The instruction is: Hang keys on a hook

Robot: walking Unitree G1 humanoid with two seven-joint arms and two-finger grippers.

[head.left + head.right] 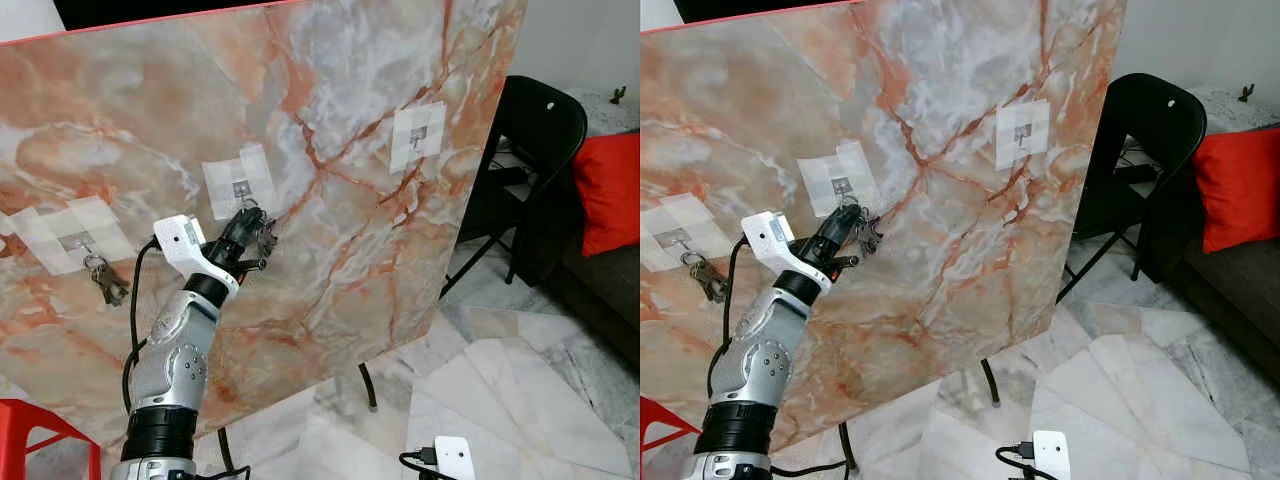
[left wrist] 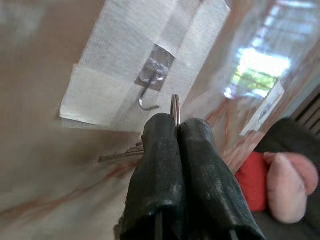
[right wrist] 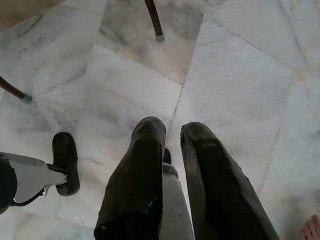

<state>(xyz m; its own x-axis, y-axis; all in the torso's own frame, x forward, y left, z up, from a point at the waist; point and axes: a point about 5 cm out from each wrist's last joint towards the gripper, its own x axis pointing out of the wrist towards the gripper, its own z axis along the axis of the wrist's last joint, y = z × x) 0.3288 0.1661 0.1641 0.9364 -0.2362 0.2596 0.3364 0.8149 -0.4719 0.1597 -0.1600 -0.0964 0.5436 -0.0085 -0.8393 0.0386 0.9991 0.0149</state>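
While our left gripper [image 1: 250, 222] pinches the keys [image 1: 264, 238] by their ring, the ring stands edge-on above the fingertips [image 2: 170, 131] and one key's long axis sticks out sideways along the marble-patterned board [image 1: 350, 240]. We hold the bunch close against the board, just below the middle hook [image 1: 241, 188], which sits on a pale taped patch. Another hook [image 1: 417, 132] is farther right, and a third hook [image 1: 78, 241] on our left already carries another bunch of keys [image 1: 105, 279]. Behind the tilted board stand a black folding chair [image 1: 540, 130] and a red cushion [image 1: 610, 190]; the floor [image 1: 520, 400] is pale marble tile. Our left jaws are pressed together on the ring. Our right gripper [image 3: 172, 131] hangs over the floor, jaws slightly apart, holding nothing.
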